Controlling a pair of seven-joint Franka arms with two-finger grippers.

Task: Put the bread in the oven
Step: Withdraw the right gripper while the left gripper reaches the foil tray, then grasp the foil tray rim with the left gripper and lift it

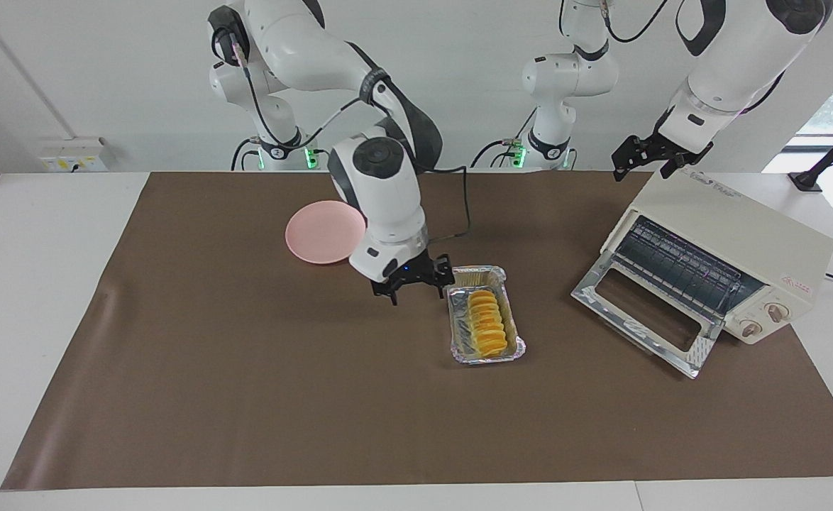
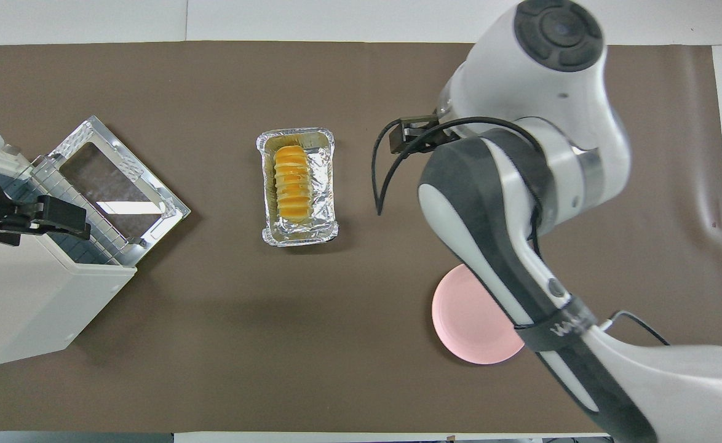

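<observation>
The bread point(image 1: 486, 323), a ridged golden-yellow loaf, lies in a silver foil tray point(image 1: 459, 353) in the middle of the mat; it also shows in the overhead view point(image 2: 290, 184). My right gripper point(image 1: 420, 282) is open and empty, raised just beside the tray toward the right arm's end, touching nothing. The cream oven point(image 1: 743, 227) stands at the left arm's end with its glass door point(image 1: 643, 312) dropped open and the wire rack showing. My left gripper point(image 1: 645, 162) is open and hovers over the oven's front top edge.
A round pink plate point(image 1: 321, 231) lies nearer to the robots than the tray, toward the right arm's end, partly covered by the right arm. A brown mat point(image 1: 246, 397) covers the table.
</observation>
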